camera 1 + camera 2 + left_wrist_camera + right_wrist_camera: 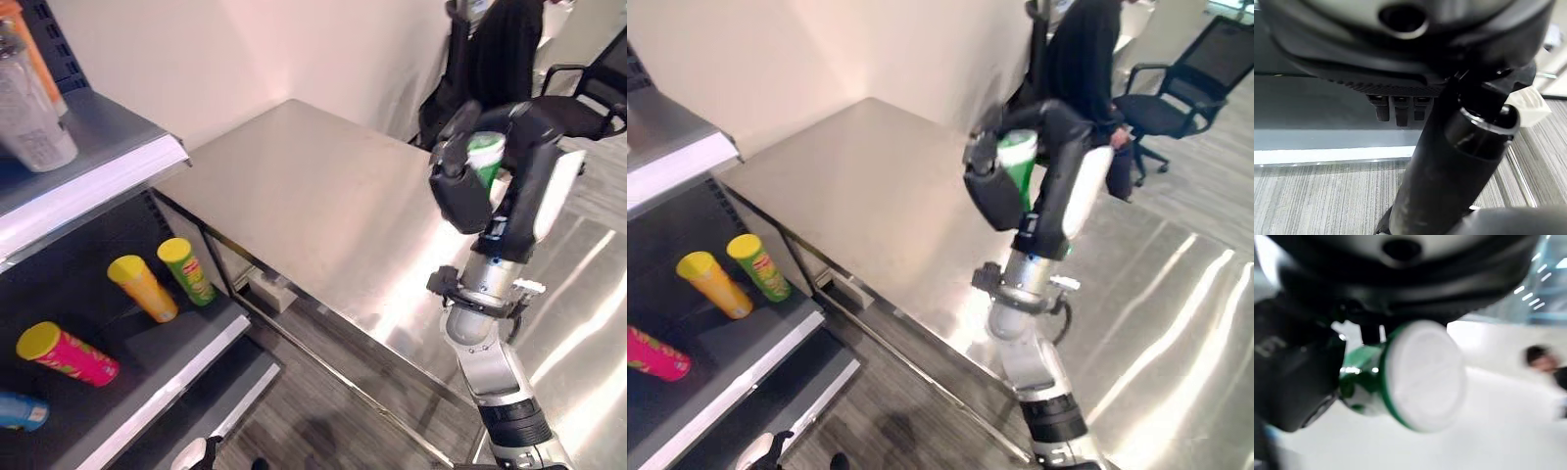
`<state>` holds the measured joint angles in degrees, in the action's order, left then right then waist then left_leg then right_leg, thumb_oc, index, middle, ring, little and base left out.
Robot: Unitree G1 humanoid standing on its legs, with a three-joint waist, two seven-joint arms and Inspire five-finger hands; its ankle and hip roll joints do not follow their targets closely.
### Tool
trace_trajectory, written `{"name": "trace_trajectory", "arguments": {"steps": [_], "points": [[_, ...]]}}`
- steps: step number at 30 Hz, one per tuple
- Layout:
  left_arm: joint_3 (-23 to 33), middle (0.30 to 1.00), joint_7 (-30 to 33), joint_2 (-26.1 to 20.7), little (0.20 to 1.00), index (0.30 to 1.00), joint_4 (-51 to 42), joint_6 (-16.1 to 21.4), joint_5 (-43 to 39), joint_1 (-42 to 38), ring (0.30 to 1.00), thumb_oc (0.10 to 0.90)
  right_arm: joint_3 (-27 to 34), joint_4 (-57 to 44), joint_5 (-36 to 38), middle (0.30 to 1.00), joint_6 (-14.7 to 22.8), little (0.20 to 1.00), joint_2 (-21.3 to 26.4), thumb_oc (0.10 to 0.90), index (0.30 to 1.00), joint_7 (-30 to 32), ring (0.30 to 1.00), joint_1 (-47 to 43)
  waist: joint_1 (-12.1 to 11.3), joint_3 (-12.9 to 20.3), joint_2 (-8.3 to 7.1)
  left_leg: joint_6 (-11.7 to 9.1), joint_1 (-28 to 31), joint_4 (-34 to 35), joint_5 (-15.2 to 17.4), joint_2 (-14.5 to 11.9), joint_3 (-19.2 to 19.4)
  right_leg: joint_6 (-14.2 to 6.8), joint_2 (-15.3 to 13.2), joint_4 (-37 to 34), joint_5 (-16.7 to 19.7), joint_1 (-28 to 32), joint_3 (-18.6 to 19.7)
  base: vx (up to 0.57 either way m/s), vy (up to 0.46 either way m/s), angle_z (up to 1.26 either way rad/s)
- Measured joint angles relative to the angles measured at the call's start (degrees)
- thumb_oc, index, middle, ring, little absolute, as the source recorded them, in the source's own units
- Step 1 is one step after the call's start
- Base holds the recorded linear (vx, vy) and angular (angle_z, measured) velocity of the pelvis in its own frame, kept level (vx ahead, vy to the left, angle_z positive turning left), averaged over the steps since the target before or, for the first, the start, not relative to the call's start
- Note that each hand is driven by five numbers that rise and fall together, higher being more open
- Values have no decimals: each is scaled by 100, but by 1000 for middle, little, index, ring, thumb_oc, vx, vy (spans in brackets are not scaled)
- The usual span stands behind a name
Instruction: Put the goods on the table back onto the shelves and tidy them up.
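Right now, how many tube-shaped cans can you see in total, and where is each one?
6, possibly more hidden: a green can held in the right hand; yellow can, green-labelled can, pink can and blue can on the lower shelf; a silver can on the upper shelf.

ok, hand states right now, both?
Left hand: fully open, holding nothing.
Right hand: shut on the green can, raised above the steel table.

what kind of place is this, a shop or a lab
Probably a mock shop set up in an office or lab: a retail-style shelf holding snack tubes, a bare steel table, and an office chair behind. The right hand holds a green can.
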<state>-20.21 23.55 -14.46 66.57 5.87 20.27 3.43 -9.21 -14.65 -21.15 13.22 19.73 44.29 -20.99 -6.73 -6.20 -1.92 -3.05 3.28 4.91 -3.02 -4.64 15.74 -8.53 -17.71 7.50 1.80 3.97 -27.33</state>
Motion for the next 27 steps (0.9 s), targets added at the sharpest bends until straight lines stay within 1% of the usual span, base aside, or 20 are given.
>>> {"name": "trace_trajectory", "arguments": {"steps": [1, 2, 3, 4, 5, 6, 7, 8, 9, 11, 14, 15, 16, 17, 19, 21, 22, 23, 25, 27], "points": [[0, 900, 8, 12, 900, 900, 1, -2, -2, -88, 900, 800, 6, -33, -1, 300, 98, 300, 12, 400, 300, 5, 300, -3, 65, -28, 33, 47, -47, -42, 13, -4, -140, 100, -33, 311, -72, -87, 274, -2, -81, 75], [0, 900, 29, 26, 900, 900, 5, -4, -21, -233, 900, 800, 5, -43, 14, 300, 185, 300, 27, 400, 300, -8, 300, 95, 200, -71, 83, 114, -74, -70, 15, -85, -436, 85, 190, 586, -495, -203, 1218, -4, -63, 109], [-12, 900, 98, -5, 900, 900, -9, 4, -85, -340, 900, 800, -38, -55, 21, 300, 198, 300, 47, 400, 300, -33, 300, 196, 257, -75, 86, 117, -97, -55, 0, -109, -624, -101, 551, 567, -658, -242, 2210, -3, -143, 96], [-1, 900, 130, -29, 900, 900, -28, 9, -225, -446, 900, 800, -169, -26, 165, 300, 247, 300, 54, 400, 300, -102, 300, 195, 229, -78, 2, 102, -91, -61, -13, -63, -692, -70, 807, 591, -864, -405, 2938, -49, -288, 67], [2, 900, 133, -54, 900, 900, -18, 12, -240, -461, 900, 800, -284, -26, 244, 300, 272, 300, 42, 400, 300, -182, 300, 197, 208, -72, -31, 59, -96, -59, -43, -44, -746, 0, 874, 385, -968, -385, 3242, -58, -404, 37], [27, 900, 144, 15, 900, 900, -24, 23, -258, -468, 900, 800, -395, -30, 405, 300, 351, 300, -12, 400, 300, -286, 300, 244, 180, -34, -94, 39, -111, -85, -57, -26, -840, 28, 882, 111, -975, -296, 2887, -74, -433, 79], [34, 900, 181, 57, 900, 900, -38, 28, -414, -533, 900, 800, -430, -257, 789, 300, 515, 300, -65, 400, 300, -413, 300, 655, 199, 8, -112, 39, -288, -233, -57, -79, -1141, 204, 970, -611, -821, 154, 2300, -135, -497, 104], [136, 900, 197, 186, 900, 900, -164, 29, -575, -395, 900, 800, -564, -319, 1070, 300, 585, 300, 18, 400, 300, -608, 300, 985, 182, 24, -12, -46, -405, -242, -114, -261, -1328, 358, 1239, -1148, -557, 396, 2082, -165, -436, 95], [175, 900, 203, 223, 900, 900, -198, 32, -676, -267, 900, 800, -698, -282, 1200, 300, 605, 300, 23, 400, 300, -738, 300, 1071, 127, 31, 30, -86, -455, -252, -175, -371, -1342, 438, 1389, -1279, -494, 487, 2002, -241, -385, 62], [93, 900, 229, 138, 900, 900, -195, 70, -691, -173, 900, 800, -958, -198, 1440, 300, 710, 300, 66, 400, 300, -873, 300, 1390, 206, 40, 115, -196, -714, -451, -332, -543, -1504, 479, 1626, -1278, -507, 508, 1721, -244, -147, 66], [67, 900, 252, 183, 900, 900, -193, 133, -694, -240, 900, 800, -1153, -134, 1562, 300, 711, 300, 383, 400, 300, -1056, 300, 1382, 202, -24, 329, -279, -1329, -730, -840, -646, -1513, 559, 1853, -1274, -457, 340, 1332, -239, -51, 83], [133, 900, 265, 198, 900, 900, -166, 147, -745, -329, 900, 800, -1157, -121, 1578, 300, 710, 300, 490, 400, 300, -1063, 300, 1359, 246, -60, 334, -230, -1460, -709, -1122, -682, -1244, 682, 1808, -1275, -416, 312, 1158, -151, -10, 87], [260, 900, 272, 220, 900, 900, -75, 147, -814, -367, 900, 800, -1183, -108, 1575, 300, 710, 300, 561, 400, 300, -1092, 300, 1334, 243, -98, 264, -79, -1442, -679, -1056, -709, -601, 928, 1762, -1274, -426, 311, 1065, -121, 30, 57], [735, 900, 339, 244, 900, 900, 261, 133, -981, -267, 900, 800, -1236, -142, 1566, 300, 711, 300, 568, 400, 300, -1102, 300, 1334, 286, -150, 169, 11, -1235, -930, -549, -984, 481, 1050, 1742, -1273, -470, 384, 1029, -70, 35, 27], [1085, 900, 346, 261, 900, 900, 493, 116, -1133, -184, 900, 800, -1195, -298, 1549, 300, 721, 300, 619, 400, 300, -1097, 300, 1465, 434, -185, 77, -228, -1067, -1158, -380, -1047, 398, 1054, 1679, -1273, -471, 442, 1010, -117, 71, 17], [1077, 900, 351, 291, 900, 900, 526, 20, -1144, 11, 900, 800, -1051, -450, 1548, 300, 767, 300, 781, 400, 300, -1104, 300, 1619, 604, -226, 0, -264, -879, -1297, -316, -1062, 240, 1072, 1561, -1246, -455, 423, 937, -149, 86, 14], [1023, 900, 361, 283, 900, 900, 603, -11, -1111, 9, 900, 800, -940, -494, 1552, 300, 783, 300, 808, 400, 300, -1104, 300, 1762, 648, -254, -48, -358, -877, -1601, -157, -1087, 276, 1065, 1483, -1218, -454, 443, 872, -97, 80, 20], [1013, 900, 392, 256, 900, 900, 680, -11, -1109, 20, 900, 800, -907, -514, 1562, 300, 782, 300, 812, 400, 300, -1097, 300, 1843, 696, -255, -85, -368, -827, -1652, -158, -1132, 320, 1057, 1425, -1212, -449, 442, 845, -170, 200, 28], [765, 900, 402, 167, 900, 900, 702, -114, -929, -7, 900, 800, -789, -664, 1559, 300, 787, 300, 876, 400, 300, -1168, 300, 2005, 889, -250, -59, -362, -713, -1825, -54, -1349, 445, 999, 1302, -1156, -411, 425, 675, -97, 226, 37], [552, 900, 402, 102, 900, 900, 696, -195, -735, -9, 900, 800, -761, -672, 1553, 300, 805, 300, 898, 400, 300, -1199, 300, 2068, 931, -229, -34, -398, -687, -1849, -50, -1397, 569, 931, 1200, -1087, -422, 464, 612, -31, 225, 43]]}}
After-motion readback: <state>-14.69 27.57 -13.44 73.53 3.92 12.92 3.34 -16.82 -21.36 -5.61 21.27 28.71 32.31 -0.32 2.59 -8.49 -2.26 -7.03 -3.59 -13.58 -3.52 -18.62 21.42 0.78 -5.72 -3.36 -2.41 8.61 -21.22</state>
